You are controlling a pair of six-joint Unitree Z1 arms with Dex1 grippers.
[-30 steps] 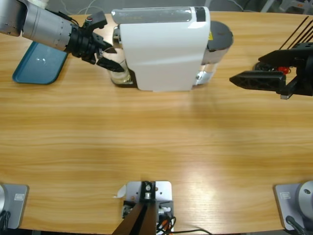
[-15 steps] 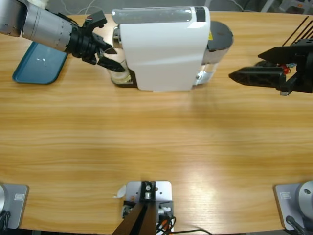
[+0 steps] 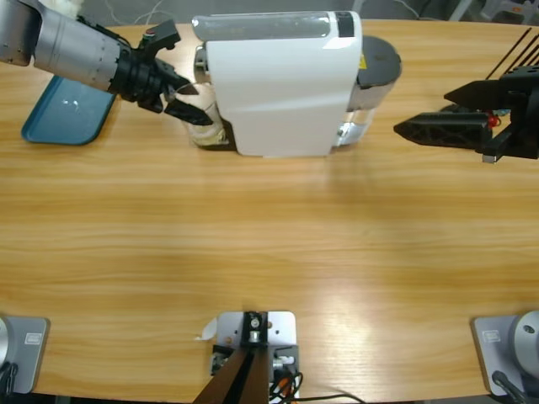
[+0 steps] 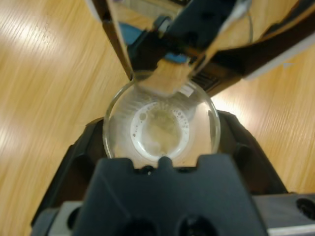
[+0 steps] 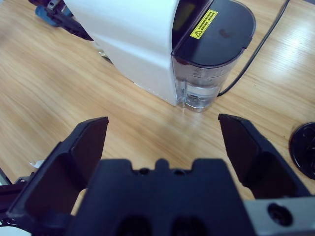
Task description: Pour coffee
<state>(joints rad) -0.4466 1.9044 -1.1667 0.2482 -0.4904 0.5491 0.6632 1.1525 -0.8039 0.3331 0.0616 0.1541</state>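
A small clear glass tumbler (image 4: 114, 114) stands under the spout (image 4: 197, 24) of the white coffee machine (image 3: 278, 84). A thin pale tan layer of coffee (image 4: 161, 129) with bubbles covers its bottom. My left gripper (image 4: 162, 135) is shut on the tumbler, one black jaw on each side of it. In the high view the left gripper (image 3: 190, 103) reaches in from the upper left to the tumbler (image 3: 209, 132) at the machine's left end. My right gripper (image 3: 404, 130) hovers open to the right of the machine, holding nothing. The right wrist view looks along that gripper (image 5: 162, 123) at the machine (image 5: 133, 39).
A teal tray (image 3: 63, 109) lies at the far left behind the left arm. The machine's clear water tank (image 5: 204, 73) with a dark lid faces the right gripper. A black cable (image 5: 266, 44) and a round black object (image 5: 305, 147) lie beyond it.
The right gripper has risen slightly and levelled, then held still. The left arm has edged a little to the left, still holding the tumbler at the machine.
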